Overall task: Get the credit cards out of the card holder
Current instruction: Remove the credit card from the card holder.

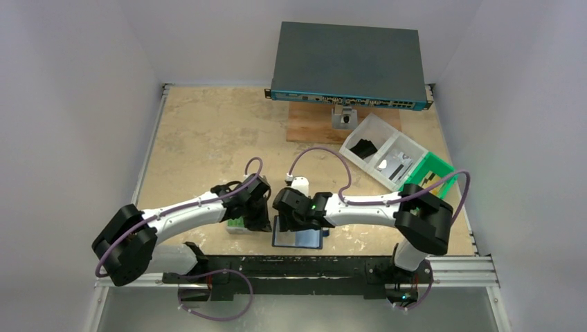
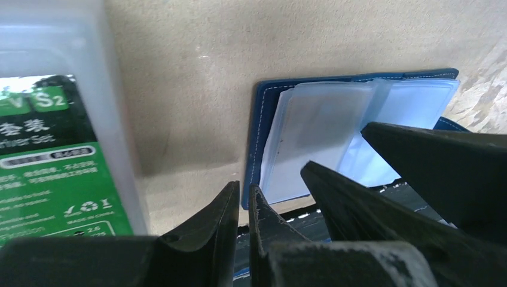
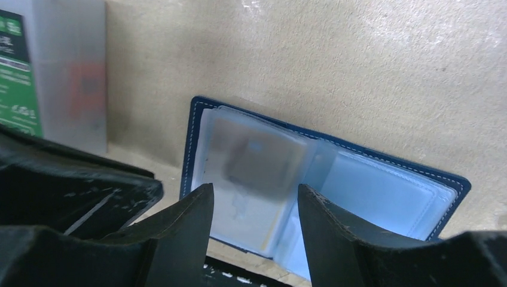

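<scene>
Dark navy-blue folding card holder lay open, light-blue clear sleeves upward, on the tan tabletop at the middle of its near edge, beside a translucent grey case with green label. Right pincer stood released, jaws spread over the sleeves. Left pincer was clenched on nothing, at the holder's near left corner.

Grey network switch sat at the far edge of the tan particle-board surface, with a small wooden board just in front. To the right lay a clear compartment tray holding dark and grey parts, and a green bin beside it. Translucent case with green label lay near the front edge.
</scene>
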Robot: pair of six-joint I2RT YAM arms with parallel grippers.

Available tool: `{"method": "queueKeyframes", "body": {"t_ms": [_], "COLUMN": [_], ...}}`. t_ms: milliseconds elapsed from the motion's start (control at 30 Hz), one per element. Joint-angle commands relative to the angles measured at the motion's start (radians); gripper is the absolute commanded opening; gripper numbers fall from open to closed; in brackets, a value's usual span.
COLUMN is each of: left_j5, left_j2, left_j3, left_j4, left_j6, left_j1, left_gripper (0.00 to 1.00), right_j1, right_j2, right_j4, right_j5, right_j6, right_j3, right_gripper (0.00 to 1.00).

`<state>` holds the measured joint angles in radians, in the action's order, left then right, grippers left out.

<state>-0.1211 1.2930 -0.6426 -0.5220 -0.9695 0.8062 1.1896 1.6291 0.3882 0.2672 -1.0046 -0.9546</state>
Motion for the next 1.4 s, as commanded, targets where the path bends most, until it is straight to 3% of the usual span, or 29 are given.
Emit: {"method": "queueKeyframes", "body": {"t_ms": [0,433,533,733,833,900,1133,1367], "left_j5": [0.024,0.016,0.015,0.009,-0.004,-0.013,-0.045,-0.022], "left_j2": [-0.059,-0.056,-0.053,-0.043,-0.027,-0.012,0.045,0.113], "left_j3": [0.023,0.034,0.033,0.030,0.021,0.012,-0.039,-0.061], "left_j4": [0.005,0.017,0.016,0.018,0.023,0.029,0.035,0.018], "left_j6": [-0.020,-0.022,-0.021,-0.020,-0.010,-0.001,0.040,0.036], "left_j1": [-0.013,-0.013,-0.013,-0.012,-0.012,-0.012,-0.011,-0.009], "left_gripper": [0.10,0.09,0.09,0.09,0.09,0.09,0.08,0.01], "right_j1": [0.011,0.024,0.025,0.017,0.003,-0.015,-0.061,-0.112], "right_j2": [0.040,0.224,0.251,0.260,0.249,0.233,0.168,0.132], "right_j4": [0.026,0.141,0.119,-0.011,-0.072,-0.125,-0.318,-0.450], "right_j5": [0.010,0.049,0.003,-0.077,-0.109,-0.144,-0.246,-0.329], "right_j6": [0.026,0.072,0.076,0.078,0.073,0.071,0.068,0.057], "right_j3": [-0.057,-0.132,-0.104,-0.010,0.038,0.076,0.197,0.278], "right_gripper": [0.54,0.56,0.50,0.33,0.16,0.11,0.09,0.09]}}
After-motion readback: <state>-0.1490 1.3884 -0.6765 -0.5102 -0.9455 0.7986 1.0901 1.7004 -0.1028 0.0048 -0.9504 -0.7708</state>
